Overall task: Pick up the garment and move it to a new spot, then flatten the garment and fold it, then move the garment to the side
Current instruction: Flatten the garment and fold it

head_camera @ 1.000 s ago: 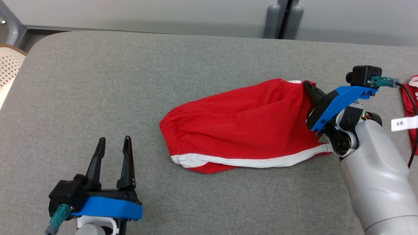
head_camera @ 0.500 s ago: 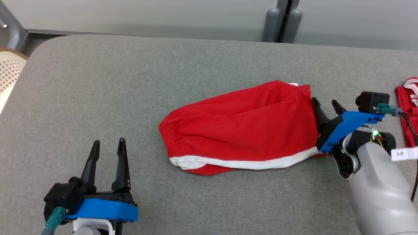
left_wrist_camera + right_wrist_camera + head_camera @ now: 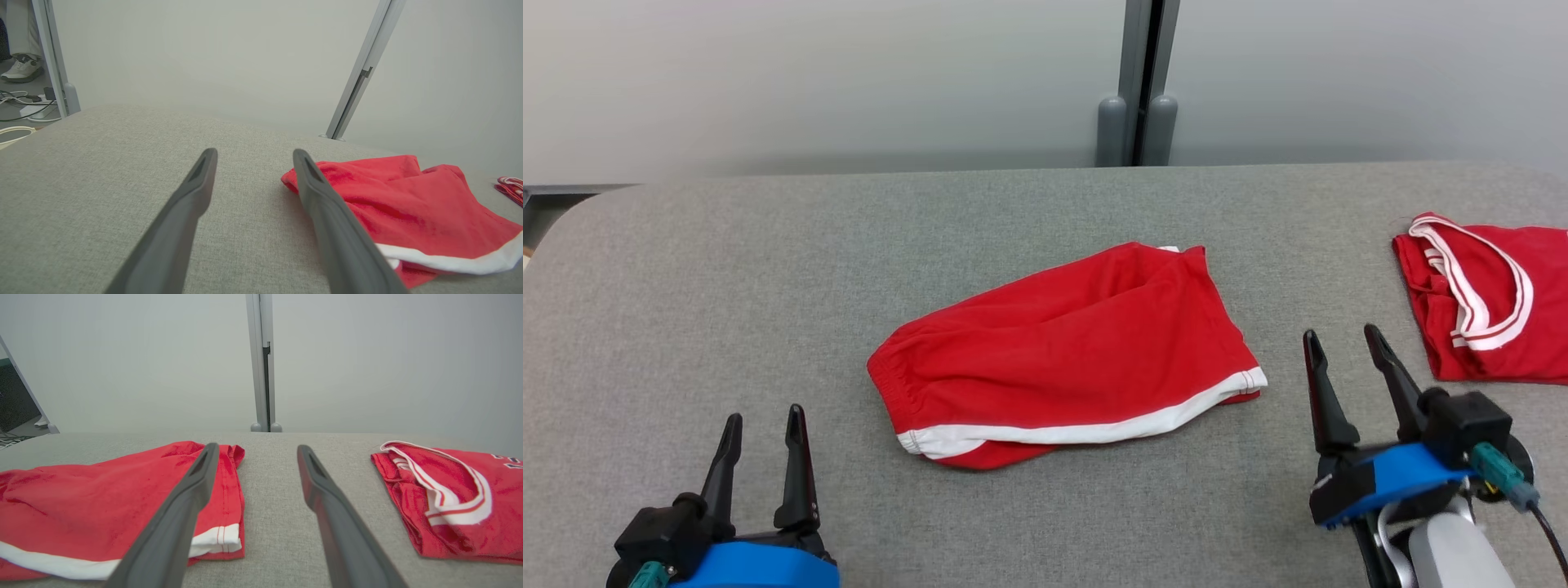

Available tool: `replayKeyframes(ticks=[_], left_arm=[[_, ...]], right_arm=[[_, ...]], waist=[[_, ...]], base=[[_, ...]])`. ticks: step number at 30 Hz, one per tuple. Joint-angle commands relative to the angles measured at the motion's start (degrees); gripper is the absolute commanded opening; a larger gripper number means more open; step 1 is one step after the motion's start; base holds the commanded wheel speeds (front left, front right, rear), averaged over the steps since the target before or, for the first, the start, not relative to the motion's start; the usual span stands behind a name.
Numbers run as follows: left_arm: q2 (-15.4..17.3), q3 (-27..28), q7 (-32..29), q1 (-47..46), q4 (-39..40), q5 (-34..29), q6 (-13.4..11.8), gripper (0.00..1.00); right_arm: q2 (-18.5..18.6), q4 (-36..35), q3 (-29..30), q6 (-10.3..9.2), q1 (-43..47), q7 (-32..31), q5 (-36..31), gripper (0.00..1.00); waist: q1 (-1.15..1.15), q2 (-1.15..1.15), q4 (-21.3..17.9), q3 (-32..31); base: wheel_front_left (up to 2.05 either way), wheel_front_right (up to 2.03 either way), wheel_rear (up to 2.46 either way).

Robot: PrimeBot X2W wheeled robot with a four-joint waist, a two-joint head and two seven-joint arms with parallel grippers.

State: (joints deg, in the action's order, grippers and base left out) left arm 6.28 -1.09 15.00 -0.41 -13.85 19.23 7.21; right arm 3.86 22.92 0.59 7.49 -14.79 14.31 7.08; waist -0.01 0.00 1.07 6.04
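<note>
Red shorts with a white side stripe lie loose on the grey counter, waistband end toward the left and leg hems toward the right.

A second ago the right gripper was clamped on the shorts' right-hand hem. It has since let go and drawn back. It now hovers to the right of the shorts and nearer the robot, clear of the cloth, with its jaws wide and empty.

The left gripper waits to the left of the shorts on the robot's side, jaws also wide, holding nothing. A second red garment lies well to the right of the shorts.

The head camera has tilted up, so the shorts' shift in the frame is not a real move. The release suggests one placing step is done. Soft ridges remain, so smoothing probably comes next.
</note>
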Motion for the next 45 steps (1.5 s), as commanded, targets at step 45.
replayKeyframes(ticks=[45], left_arm=[[-0.31, -7.27, -5.54, 1.93, -2.54, 0.42, -0.02, 1.0]], right_arm=[[-0.99, -14.76, -1.56, 0.01, 13.12, -9.73, 2.83, 1.0]], waist=[[0.01, 0.0, -1.75, -3.52]], base=[[0.0, 0.0, 0.0]])
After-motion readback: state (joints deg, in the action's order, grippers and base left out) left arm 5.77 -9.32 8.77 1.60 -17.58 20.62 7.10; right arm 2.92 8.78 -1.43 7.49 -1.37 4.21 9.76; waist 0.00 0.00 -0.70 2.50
